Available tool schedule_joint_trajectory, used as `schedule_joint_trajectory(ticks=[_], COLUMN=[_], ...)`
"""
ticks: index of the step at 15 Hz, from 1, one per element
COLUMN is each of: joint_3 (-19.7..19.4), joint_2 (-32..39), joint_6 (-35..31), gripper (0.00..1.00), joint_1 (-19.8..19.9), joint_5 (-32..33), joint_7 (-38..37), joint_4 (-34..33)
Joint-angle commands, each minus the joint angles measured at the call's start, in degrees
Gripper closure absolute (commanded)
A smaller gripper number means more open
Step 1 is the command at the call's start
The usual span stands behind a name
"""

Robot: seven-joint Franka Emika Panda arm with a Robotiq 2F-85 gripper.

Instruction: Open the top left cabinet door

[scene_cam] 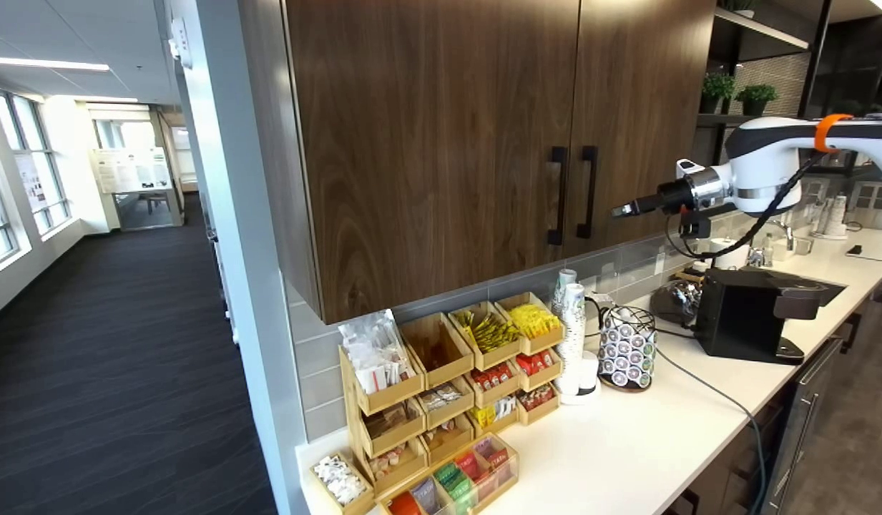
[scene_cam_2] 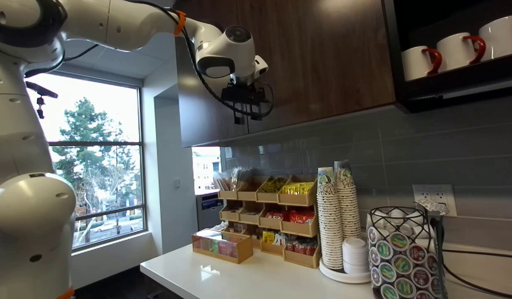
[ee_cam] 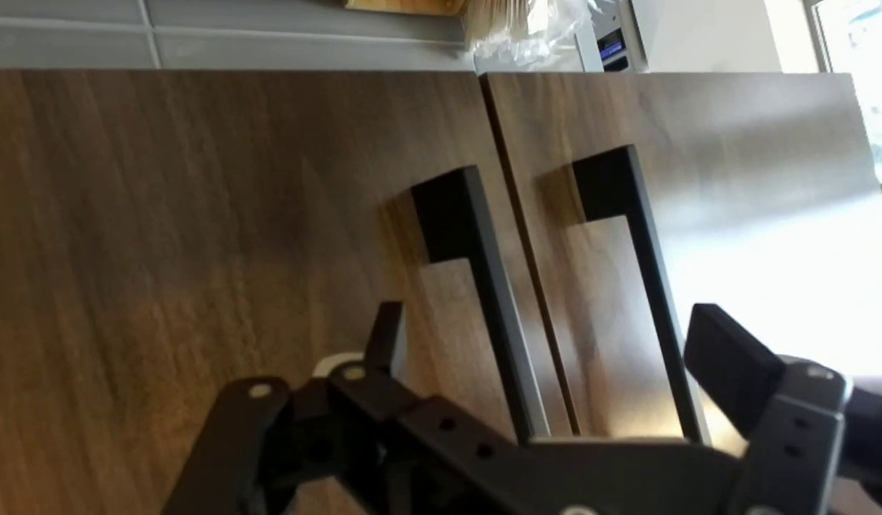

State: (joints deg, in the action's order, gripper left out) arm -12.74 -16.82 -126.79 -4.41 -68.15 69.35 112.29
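Top right cabinet door (scene_cam: 637, 114) hangs shut overhead, just right of its twin door (scene_cam: 426, 157) in an exterior view. The hand (ee_cam: 548, 329) hovers before the pair, wide and holding nothing. Its target, the black handle (ee_cam: 498, 307), sits along the edge nearest the twin, likely for leverage; the twin's handle (ee_cam: 662, 307) runs close beside. Fingers (ee_cam: 730, 365) stand apart presumably to straddle one handle, though both appear between them in the wrist view.

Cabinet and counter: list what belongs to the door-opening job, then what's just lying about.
For the job:
cabinet door
black bar handle along its left edge in an exterior view
pincer, open

Just lying about:
wooden bins
paper cups
coffee pods
black machine
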Motion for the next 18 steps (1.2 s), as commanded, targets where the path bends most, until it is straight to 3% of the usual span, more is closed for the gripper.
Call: schedule_joint_trajectory(ticks=[1,10,18], joint_3=[0.7,2.3,3.7], joint_2=[2.1,5.4,8.0], joint_6=[4.1,12.4,12.7], gripper=[0.00,0.00,0.00], joint_1=[1.9,4.7,6.1], joint_5=[-6.2,-11.5,-11.5], joint_7=[4.0,5.7,6.7], joint_4=[-1.9,-4.5,-7.5])
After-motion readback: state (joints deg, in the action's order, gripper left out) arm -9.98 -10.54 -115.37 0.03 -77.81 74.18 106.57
